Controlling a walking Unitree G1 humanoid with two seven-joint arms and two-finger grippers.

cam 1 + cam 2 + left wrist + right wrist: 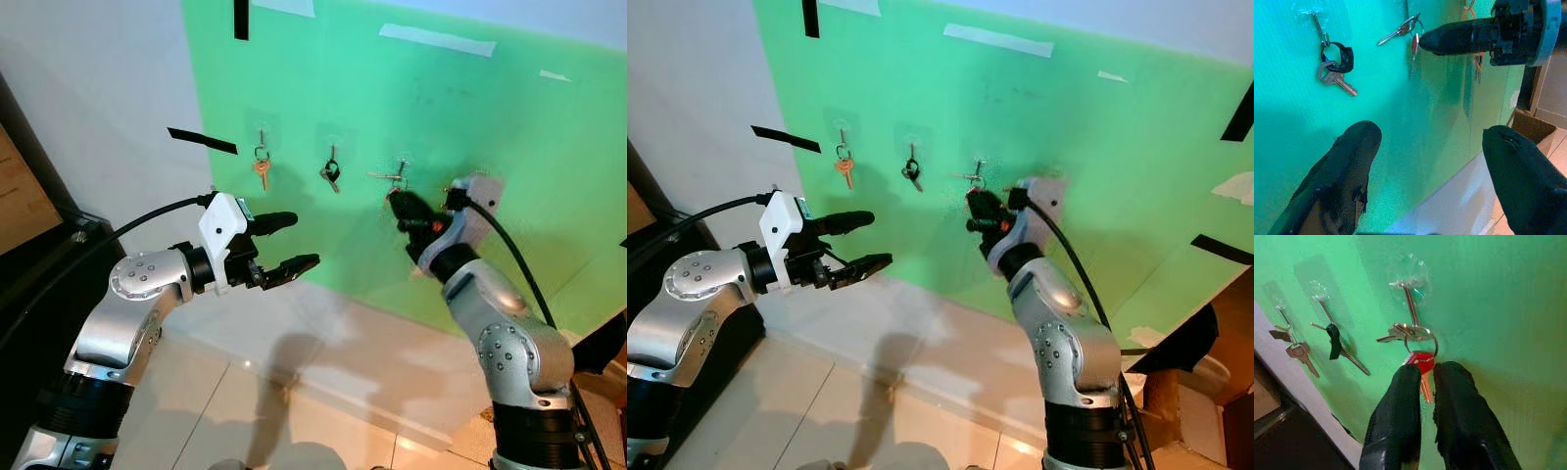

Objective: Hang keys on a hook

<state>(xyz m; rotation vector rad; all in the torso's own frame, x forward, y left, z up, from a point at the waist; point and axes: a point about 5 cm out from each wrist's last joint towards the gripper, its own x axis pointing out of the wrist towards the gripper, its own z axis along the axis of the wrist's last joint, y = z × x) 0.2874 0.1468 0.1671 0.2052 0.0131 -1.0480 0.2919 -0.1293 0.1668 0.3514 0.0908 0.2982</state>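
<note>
Keys (1415, 335) hang by their ring on the clear hook (1409, 296) on the green wall (1508, 308). Right gripper (1426, 374) pinches the red key (1423, 363), its lower half showing between the fingertips. Left gripper (290, 243) hovers with fingers apart, beside the wall. No readable writing.

Head stereo pair looking forward and down at green wall panel (411, 108), mid range, both eyes share three hooks, left wrist camera close on panel, right wrist camera closest, on third hook (1409, 303)
</note>
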